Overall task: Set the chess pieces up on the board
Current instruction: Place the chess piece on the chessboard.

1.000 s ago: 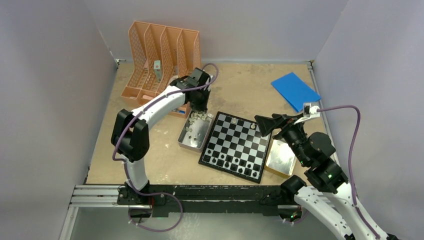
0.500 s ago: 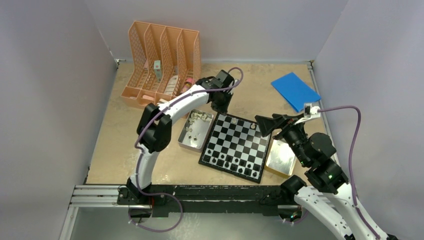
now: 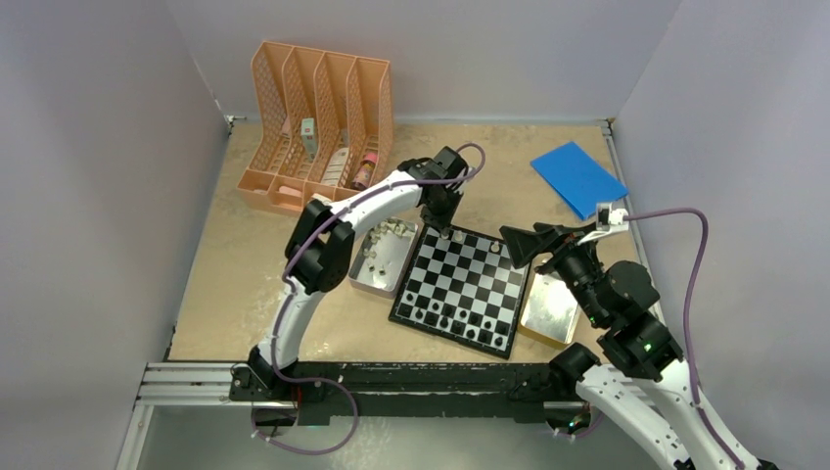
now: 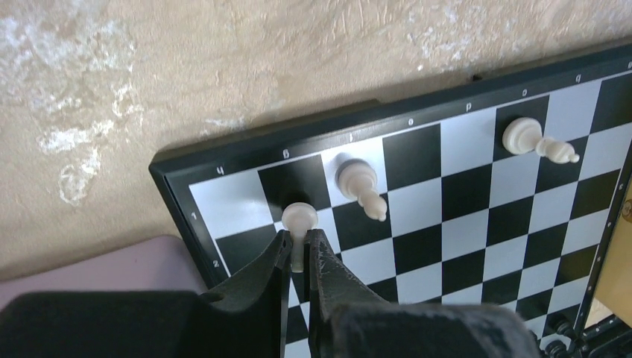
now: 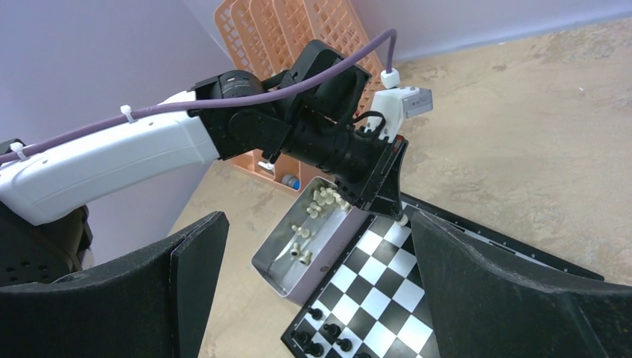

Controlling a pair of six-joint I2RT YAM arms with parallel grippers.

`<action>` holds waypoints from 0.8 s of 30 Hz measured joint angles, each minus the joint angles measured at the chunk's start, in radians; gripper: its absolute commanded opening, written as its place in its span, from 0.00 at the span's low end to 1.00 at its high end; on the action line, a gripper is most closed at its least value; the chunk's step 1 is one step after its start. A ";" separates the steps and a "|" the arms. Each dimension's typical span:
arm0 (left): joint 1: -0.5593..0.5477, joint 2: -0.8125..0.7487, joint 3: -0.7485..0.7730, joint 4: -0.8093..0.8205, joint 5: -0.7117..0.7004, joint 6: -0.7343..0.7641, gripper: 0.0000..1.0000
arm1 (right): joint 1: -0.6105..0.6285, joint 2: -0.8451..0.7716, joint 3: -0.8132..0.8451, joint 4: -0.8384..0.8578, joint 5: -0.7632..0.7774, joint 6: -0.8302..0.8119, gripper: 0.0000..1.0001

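Observation:
The board (image 3: 471, 281) lies in the middle of the table, and its far-left corner (image 4: 223, 195) fills the left wrist view. My left gripper (image 3: 442, 227) (image 4: 298, 252) is shut on a white chess piece (image 4: 299, 221), held just above the corner squares. Two more white pieces (image 4: 362, 185) (image 4: 526, 137) stand on the far row. Several black pieces (image 3: 446, 316) (image 5: 329, 329) line the near edge. My right gripper (image 3: 512, 245) (image 5: 317, 224) hangs open and empty over the board's right side.
An open tin (image 3: 358, 277) (image 5: 272, 262) holding several white pieces touches the board's left edge. A second tin (image 3: 549, 309) sits at the board's right. An orange file rack (image 3: 315, 117) stands at the back left, with a blue sheet (image 3: 577, 177) at the back right.
My left arm has swung right from over the tin to the board's far-left corner, carrying the white piece. The right arm has not moved.

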 measured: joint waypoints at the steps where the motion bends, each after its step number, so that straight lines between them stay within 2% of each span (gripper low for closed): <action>1: 0.000 0.008 0.011 0.000 0.000 0.000 0.09 | 0.000 0.000 0.000 0.000 0.000 0.000 0.95; 14: 0.000 0.054 0.072 -0.005 -0.015 0.001 0.09 | 0.000 -0.008 0.000 0.000 0.000 -0.003 0.95; 24: 0.000 0.074 0.106 -0.023 -0.015 0.009 0.17 | 0.000 -0.008 0.000 0.001 0.000 -0.006 0.95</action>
